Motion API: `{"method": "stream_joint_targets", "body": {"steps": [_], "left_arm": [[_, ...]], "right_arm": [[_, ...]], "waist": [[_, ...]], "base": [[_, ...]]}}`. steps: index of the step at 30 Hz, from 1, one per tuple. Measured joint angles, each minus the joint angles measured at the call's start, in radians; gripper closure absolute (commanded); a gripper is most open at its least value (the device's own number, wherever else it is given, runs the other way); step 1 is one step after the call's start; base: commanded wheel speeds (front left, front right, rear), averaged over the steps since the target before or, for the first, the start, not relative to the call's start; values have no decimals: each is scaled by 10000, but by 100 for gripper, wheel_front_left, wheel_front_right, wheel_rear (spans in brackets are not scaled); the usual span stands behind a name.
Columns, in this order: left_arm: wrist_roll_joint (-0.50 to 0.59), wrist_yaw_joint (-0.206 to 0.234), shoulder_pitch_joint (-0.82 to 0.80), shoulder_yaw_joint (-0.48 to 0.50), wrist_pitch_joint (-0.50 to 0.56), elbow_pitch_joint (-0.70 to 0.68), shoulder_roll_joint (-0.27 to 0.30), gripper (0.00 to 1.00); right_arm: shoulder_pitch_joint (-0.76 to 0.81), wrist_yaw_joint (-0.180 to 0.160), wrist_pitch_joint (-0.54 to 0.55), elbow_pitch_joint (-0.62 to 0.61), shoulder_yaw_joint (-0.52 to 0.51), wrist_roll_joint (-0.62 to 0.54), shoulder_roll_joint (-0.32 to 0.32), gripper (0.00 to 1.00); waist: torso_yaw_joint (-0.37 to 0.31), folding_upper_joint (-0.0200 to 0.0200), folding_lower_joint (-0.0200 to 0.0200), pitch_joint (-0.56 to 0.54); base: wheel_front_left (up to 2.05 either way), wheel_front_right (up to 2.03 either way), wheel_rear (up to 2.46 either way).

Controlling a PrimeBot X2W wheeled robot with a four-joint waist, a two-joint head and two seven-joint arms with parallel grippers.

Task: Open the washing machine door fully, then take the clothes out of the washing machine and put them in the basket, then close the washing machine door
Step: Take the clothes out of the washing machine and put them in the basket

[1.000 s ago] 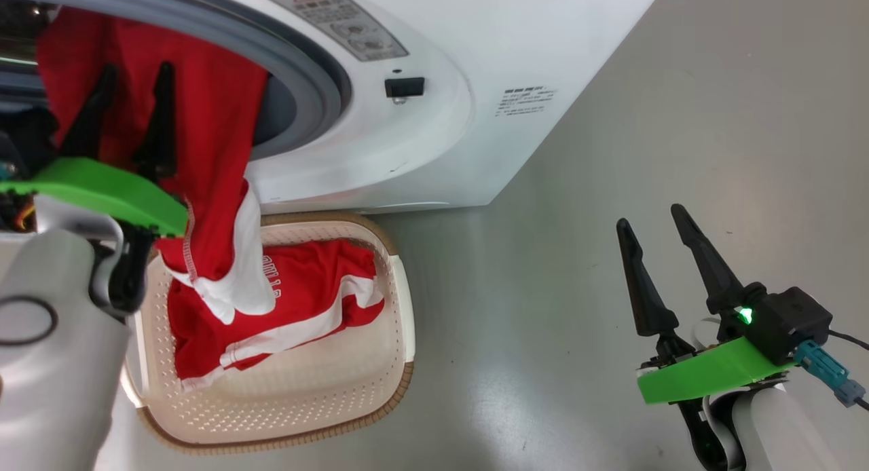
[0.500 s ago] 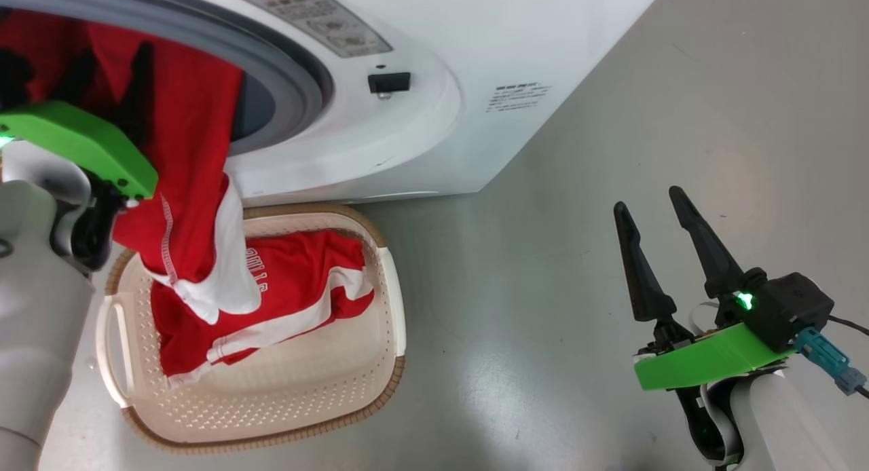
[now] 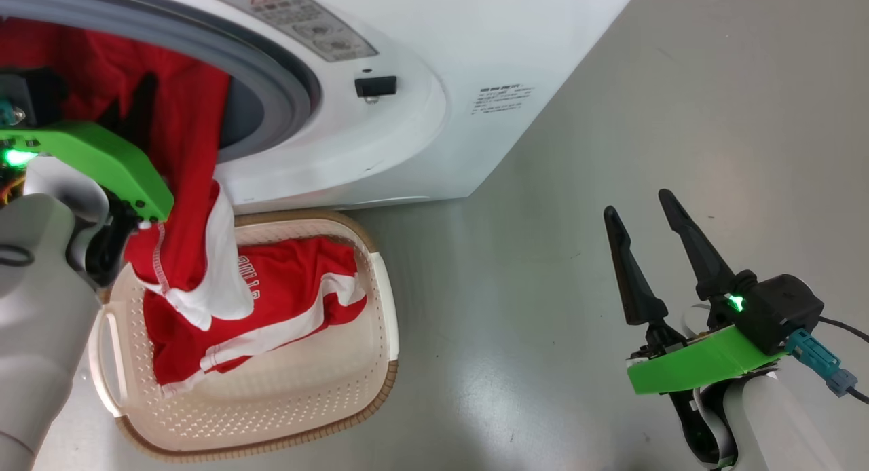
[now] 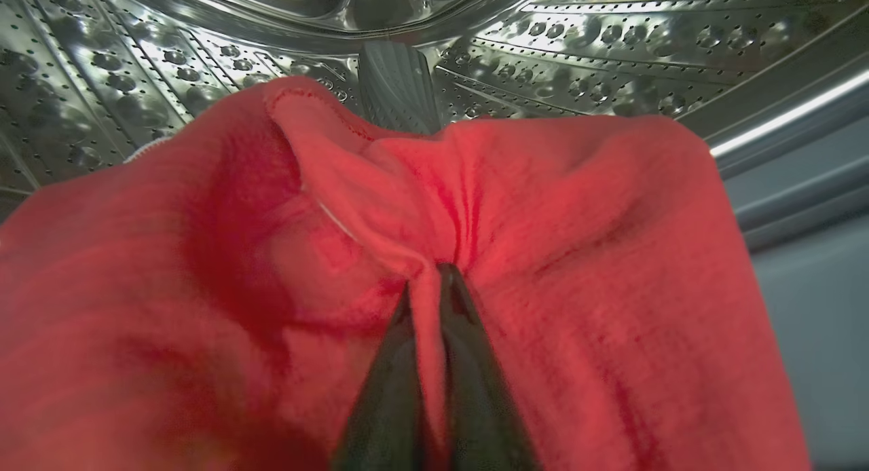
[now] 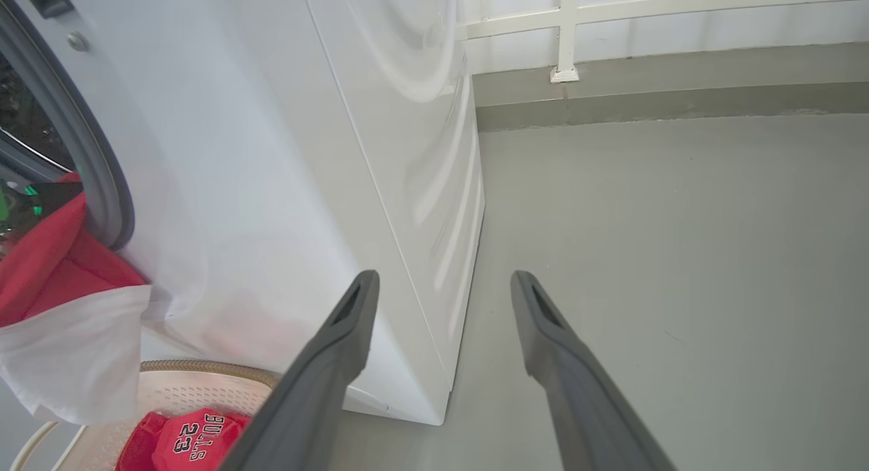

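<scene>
Upper left, the dark-fingered left gripper [image 4: 429, 275], apart before, now pinches the soft red knit garment [image 4: 584, 240]; lower right, the right gripper [image 3: 637, 201] is spread.

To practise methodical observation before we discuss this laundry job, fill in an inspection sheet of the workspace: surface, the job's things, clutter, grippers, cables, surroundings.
Surface: grey, glossy floor.
Job's things: washing machine with its opening uncovered; hanging garment, red with a white panel, drooping from the opening over the basket; lettered garment, red and white, lying in the basket, which stands on the floor before the machine.
Clutter: nothing seen.
Grippers: left gripper shut on a fold of the hanging garment, in front of the drum; right gripper open, empty, above the floor.
Cables: dark cable with a blue connector at the right wrist.
Surroundings: white railing on a raised kerb beyond the machine.
</scene>
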Motion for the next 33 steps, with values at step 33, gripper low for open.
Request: {"method": "stream_joint_targets", "body": {"steps": [33], "left_arm": [[6512, 63, 5706, 8263, -809, -7457, -2558, 100]], "right_arm": [[273, 0, 0, 146, -21, 4, -4, 0]], "waist": [[469, 0, 0, -1066]], "base": [[0, 0, 0]]}}
